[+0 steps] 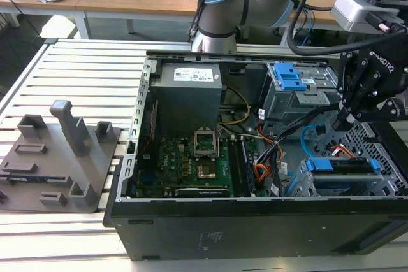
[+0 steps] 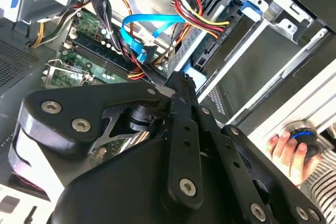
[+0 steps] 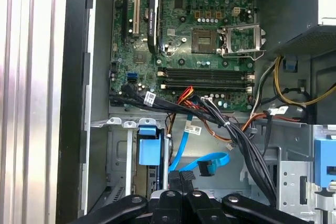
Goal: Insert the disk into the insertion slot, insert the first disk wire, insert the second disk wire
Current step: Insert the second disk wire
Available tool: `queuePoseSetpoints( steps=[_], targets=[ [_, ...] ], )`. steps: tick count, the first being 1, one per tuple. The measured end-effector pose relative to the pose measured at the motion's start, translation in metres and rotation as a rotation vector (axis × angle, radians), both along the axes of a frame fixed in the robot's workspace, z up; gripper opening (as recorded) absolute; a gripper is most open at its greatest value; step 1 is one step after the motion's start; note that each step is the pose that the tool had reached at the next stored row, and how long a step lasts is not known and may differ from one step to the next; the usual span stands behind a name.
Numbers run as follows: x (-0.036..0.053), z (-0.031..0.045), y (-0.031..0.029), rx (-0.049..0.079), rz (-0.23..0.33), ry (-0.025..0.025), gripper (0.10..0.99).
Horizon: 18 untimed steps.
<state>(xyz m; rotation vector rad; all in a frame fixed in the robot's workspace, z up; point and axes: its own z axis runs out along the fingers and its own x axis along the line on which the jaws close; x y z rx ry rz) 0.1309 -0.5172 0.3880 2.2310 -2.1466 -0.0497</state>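
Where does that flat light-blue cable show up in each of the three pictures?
Exterior view: the blue cable curls inside the case, toward the exterior view's right of the green circuit board.
Second wrist view: the blue cable loops beside the red-and-yellow wires.
First wrist view: the blue cable loops next to the black wire bundle.
Shared landmark: the green circuit board.
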Motion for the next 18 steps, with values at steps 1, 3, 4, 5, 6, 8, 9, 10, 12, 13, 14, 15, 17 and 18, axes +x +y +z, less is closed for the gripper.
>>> queuePoseSetpoints(
  steps=[1, 3, 4, 5, 6, 8, 9, 10, 12, 13, 14, 15, 17, 18],
  targets=[
    [0.0000, 0.0000, 0.0001, 0.000, 0.029, 0.0000, 0.106],
    [-0.0001, 0.0000, 0.0001, 0.000, 0.065, 0.0000, 0.106],
    [-0.0001, 0.0000, 0.0006, 0.000, 0.075, 0.0000, 0.106],
    [-0.0001, 0.0001, 0.0013, 0.000, 0.075, 0.0000, 0.106],
    [-0.0001, 0.0000, 0.0026, 0.000, 0.075, 0.0000, 0.106],
    [-0.0001, 0.0000, 0.0083, 0.000, 0.075, 0.0000, 0.106],
    [-0.0001, 0.0000, 0.0093, 0.000, 0.075, -0.0001, 0.106],
    [-0.0001, 0.0000, 0.0094, 0.000, 0.075, 0.0000, 0.106],
    [-0.0001, 0.0000, 0.0095, 0.000, 0.075, 0.0000, 0.106],
    [-0.0001, 0.0000, 0.0096, 0.000, 0.075, 0.0000, 0.106],
    [-0.0001, 0.0000, 0.0096, 0.000, 0.075, 0.0000, 0.106],
    [-0.0001, 0.0000, 0.0097, 0.000, 0.075, 0.0000, 0.106],
    [-0.0001, 0.0000, 0.0098, 0.000, 0.075, 0.0000, 0.114],
    [-0.0001, 0.0000, 0.0098, 0.000, 0.075, 0.0000, 0.169]
  ],
)
